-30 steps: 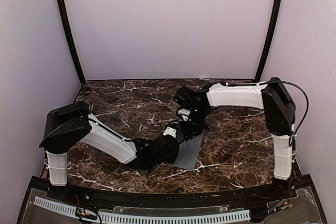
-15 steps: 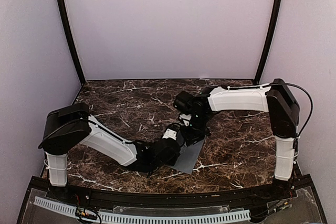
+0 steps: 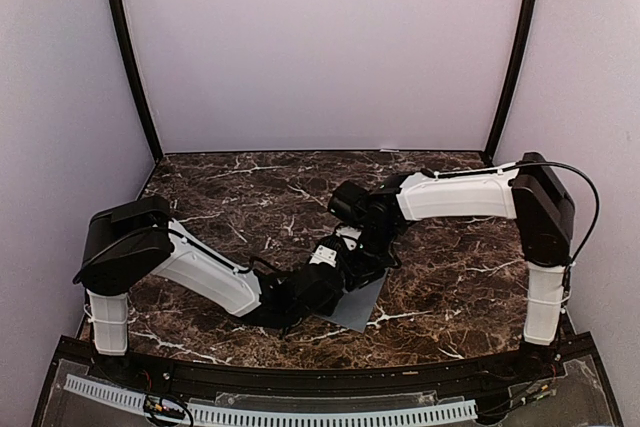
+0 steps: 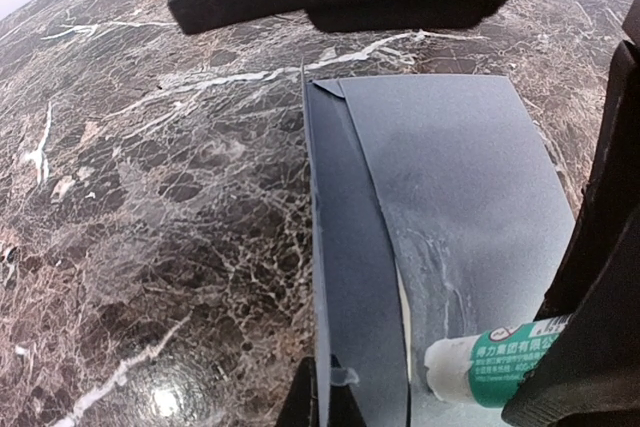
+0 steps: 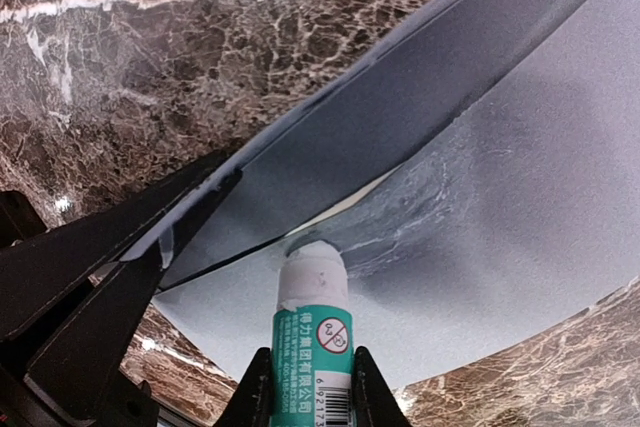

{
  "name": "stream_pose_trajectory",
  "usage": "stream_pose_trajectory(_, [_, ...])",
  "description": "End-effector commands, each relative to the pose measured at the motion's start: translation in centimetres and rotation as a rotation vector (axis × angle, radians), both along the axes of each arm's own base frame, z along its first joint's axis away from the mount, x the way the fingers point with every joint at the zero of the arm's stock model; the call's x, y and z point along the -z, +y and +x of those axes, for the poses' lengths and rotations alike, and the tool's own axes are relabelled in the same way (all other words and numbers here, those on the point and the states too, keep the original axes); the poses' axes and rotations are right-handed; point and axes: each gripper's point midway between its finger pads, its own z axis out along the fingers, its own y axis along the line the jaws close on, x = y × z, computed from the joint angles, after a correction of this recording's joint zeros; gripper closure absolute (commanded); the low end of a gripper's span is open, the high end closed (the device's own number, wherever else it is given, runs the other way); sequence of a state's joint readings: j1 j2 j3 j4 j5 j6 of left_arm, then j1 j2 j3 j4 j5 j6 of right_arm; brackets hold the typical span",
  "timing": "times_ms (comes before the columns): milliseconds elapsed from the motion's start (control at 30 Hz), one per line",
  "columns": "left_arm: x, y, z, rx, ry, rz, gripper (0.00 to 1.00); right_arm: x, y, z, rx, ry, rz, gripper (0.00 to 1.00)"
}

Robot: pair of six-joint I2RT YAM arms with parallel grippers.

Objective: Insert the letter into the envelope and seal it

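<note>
The dark blue-grey envelope (image 3: 364, 299) lies on the marble table between both arms. My left gripper (image 4: 330, 389) is shut on the edge of its flap (image 4: 352, 267) and holds the flap raised. My right gripper (image 5: 312, 379) is shut on a white-and-green glue stick (image 5: 312, 332), whose white tip presses on the envelope body (image 5: 520, 177) just below the opening. Smeared glue streaks show on the body (image 4: 450, 247). The letter shows only as a thin pale sliver (image 5: 345, 204) inside the opening, also seen in the left wrist view (image 4: 403, 312). The glue stick also shows there (image 4: 495, 359).
The dark brown marble table (image 3: 220, 197) reaches to the white back and side walls, with black frame posts (image 3: 128, 57) at the corners. The two wrists (image 3: 350, 237) are close together over the envelope. A black rail runs along the near edge (image 3: 300, 379).
My right arm has reached further left and nearer, dragging the glue stick along the envelope toward my left gripper. The left gripper still holds the flap, almost unmoved.
</note>
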State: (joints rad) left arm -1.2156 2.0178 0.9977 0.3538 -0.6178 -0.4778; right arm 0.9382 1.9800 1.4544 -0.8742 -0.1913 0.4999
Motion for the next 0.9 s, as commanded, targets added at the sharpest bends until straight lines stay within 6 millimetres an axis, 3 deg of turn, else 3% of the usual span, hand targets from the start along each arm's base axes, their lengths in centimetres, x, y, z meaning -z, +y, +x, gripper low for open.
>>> stream_pose_trajectory(0, [0.1, -0.3, -0.1, 0.022, 0.011, 0.019, 1.0, 1.8, -0.6, -1.5, -0.03, 0.021, -0.066, 1.0])
stream_pose_trajectory(200, [0.1, -0.3, -0.1, 0.026, 0.012, 0.019, 1.0, 2.3, -3.0, 1.2, 0.008, -0.062, -0.18, 1.0])
stream_pose_trajectory(467, [0.1, -0.3, -0.1, 0.028, 0.01, 0.022, 1.0, 3.0, -3.9, 4.1, 0.031, -0.114, -0.226, 1.0])
stream_pose_trajectory(633, [0.0, -0.4, -0.2, 0.03, 0.011, 0.02, 1.0, 3.4, -4.1, 5.6, 0.047, -0.119, -0.218, 1.0])
stream_pose_trajectory(867, [0.1, -0.4, -0.2, 0.031, 0.012, 0.021, 1.0, 3.1, -2.9, 7.0, 0.054, -0.133, -0.155, 1.0])
